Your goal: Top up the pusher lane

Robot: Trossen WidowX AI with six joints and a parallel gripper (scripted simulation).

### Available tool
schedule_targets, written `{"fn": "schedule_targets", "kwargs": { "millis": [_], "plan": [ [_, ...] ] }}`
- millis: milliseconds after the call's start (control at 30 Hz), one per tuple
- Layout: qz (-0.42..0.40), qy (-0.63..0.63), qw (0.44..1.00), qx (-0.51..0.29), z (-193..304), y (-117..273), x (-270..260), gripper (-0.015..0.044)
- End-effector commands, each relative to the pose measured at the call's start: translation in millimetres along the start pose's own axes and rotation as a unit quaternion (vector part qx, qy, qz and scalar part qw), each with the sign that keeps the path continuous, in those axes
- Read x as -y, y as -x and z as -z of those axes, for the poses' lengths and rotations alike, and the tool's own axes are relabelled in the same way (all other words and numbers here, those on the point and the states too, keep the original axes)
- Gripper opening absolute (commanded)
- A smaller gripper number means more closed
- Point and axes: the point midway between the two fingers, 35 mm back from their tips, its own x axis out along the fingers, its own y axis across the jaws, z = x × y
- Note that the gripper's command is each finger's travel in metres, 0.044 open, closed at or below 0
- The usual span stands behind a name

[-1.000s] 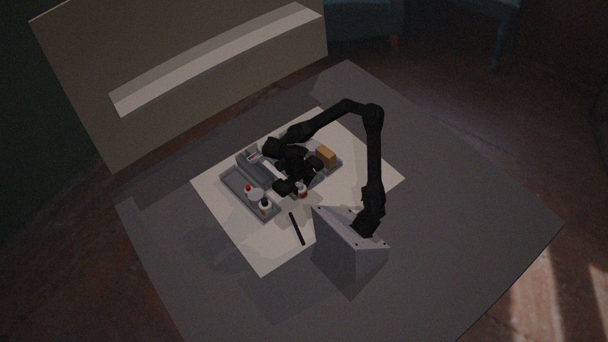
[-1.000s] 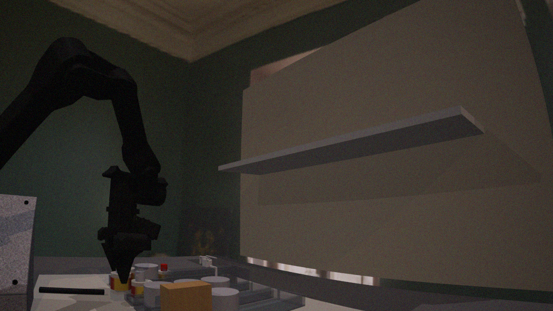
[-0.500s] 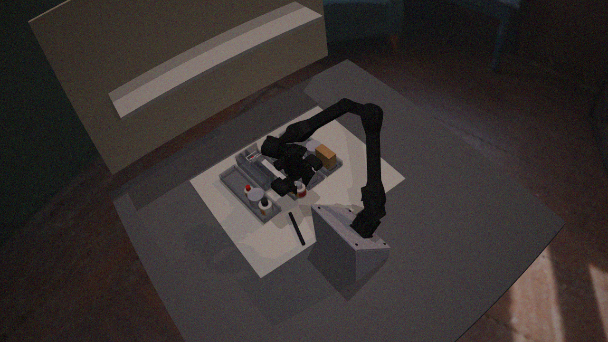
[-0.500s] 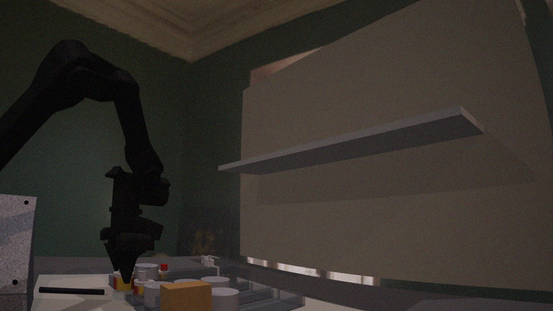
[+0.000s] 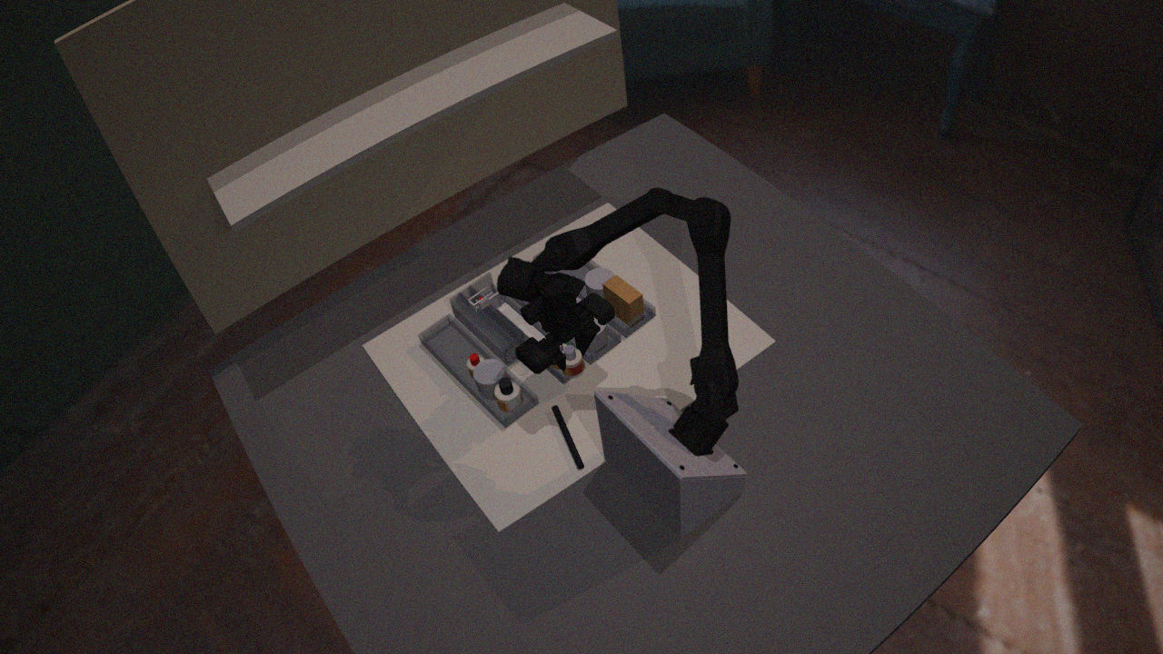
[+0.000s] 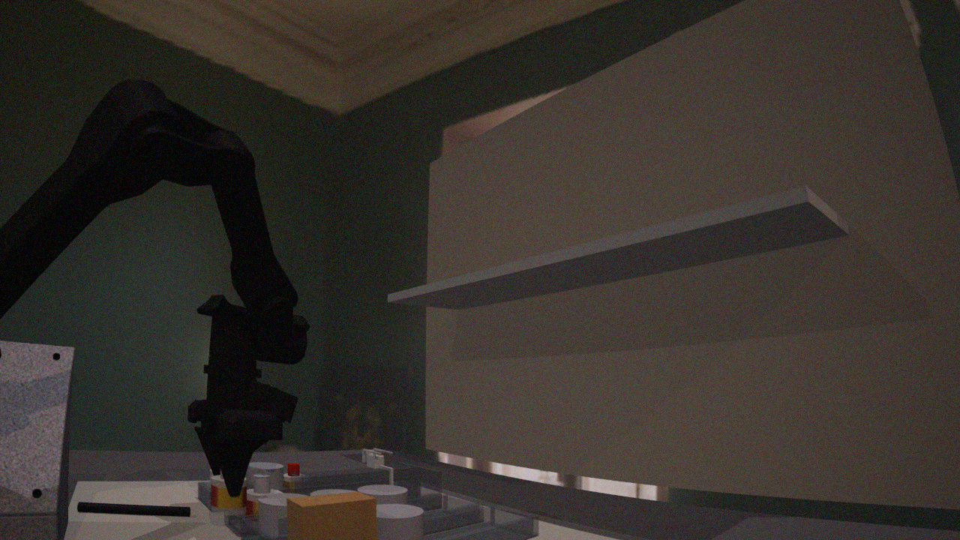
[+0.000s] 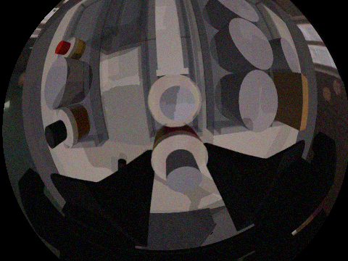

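Note:
My gripper [image 6: 225,484] [image 7: 178,152] is shut on a jar with a grey cap, a white shoulder and a red-and-yellow label [image 6: 221,496] [image 7: 159,156]. The jar is upright at the front end of the sprung lane [image 7: 151,58]. A jar of the same look [image 6: 261,481] [image 7: 174,101] stands in the lane, directly behind the held one, with the pale pusher plate [image 7: 172,72] at its back. The two jars overlap in the wrist view; I cannot tell whether they touch. The held jar's base and the low front stop are hidden there.
The left bin [image 5: 445,358] holds a red-capped jar [image 5: 473,361] [image 7: 75,48], a grey can [image 5: 489,375] [image 7: 58,81] and a black-capped jar [image 5: 507,393] [image 7: 69,127]. Right of the lane stand several grey cans and an orange box [image 5: 622,301] [image 6: 332,518]. A black bar [image 5: 567,437] [image 6: 134,509] lies in front.

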Motion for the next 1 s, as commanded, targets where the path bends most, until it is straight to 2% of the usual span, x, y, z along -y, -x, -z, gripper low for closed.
{"fn": "schedule_targets", "kwargs": {
  "millis": [0, 967],
  "plan": [
    [0.001, -0.005, 1.000, 0.010, -9, 3, 1, 0.0000],
    [0.001, -0.005, 1.000, 0.011, -21, 5, 2, 0.0000]
  ]
}}
